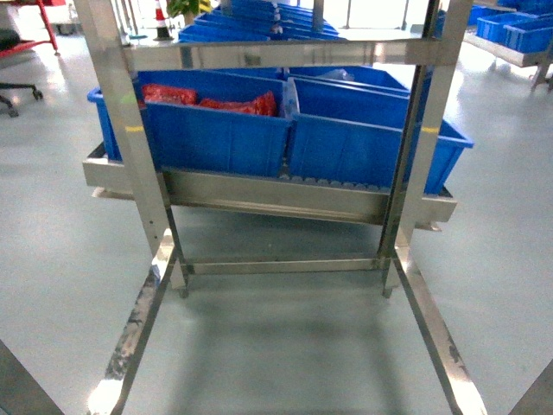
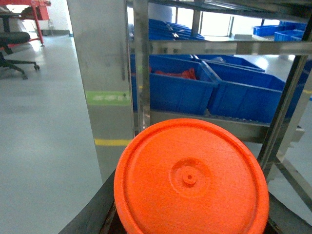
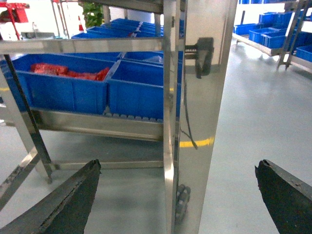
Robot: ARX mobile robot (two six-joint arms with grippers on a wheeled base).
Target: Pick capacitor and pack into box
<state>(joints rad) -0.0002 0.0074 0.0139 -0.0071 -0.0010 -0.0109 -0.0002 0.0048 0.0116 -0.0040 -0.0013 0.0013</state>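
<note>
Rack: a shiny metal rack [image 1: 259,194] stands in front of the robot on a pale grey floor [image 1: 52,259].
Blue bins: two big blue bins [image 1: 216,130] sit side by side on a low metal stand behind the rack, and more blue bins sit in rows behind them.
Red parts: a pile of small red pieces [image 1: 229,105] lies in the left bin behind the rack (they are too small and blurry to tell one from another).
Pink box: it shows in none of the views.
Orange disc: a round orange disc [image 2: 190,180] fills the bottom of the left wrist view, below the rack.
Left gripper: it holds the orange disc.
Right gripper [image 3: 180,195]: its two dark fingers [image 3: 73,200] are spread wide apart in front of the rack post, with nothing between them.
Chair: a black office chair [image 2: 14,44] stands far to the left of the rack.
</note>
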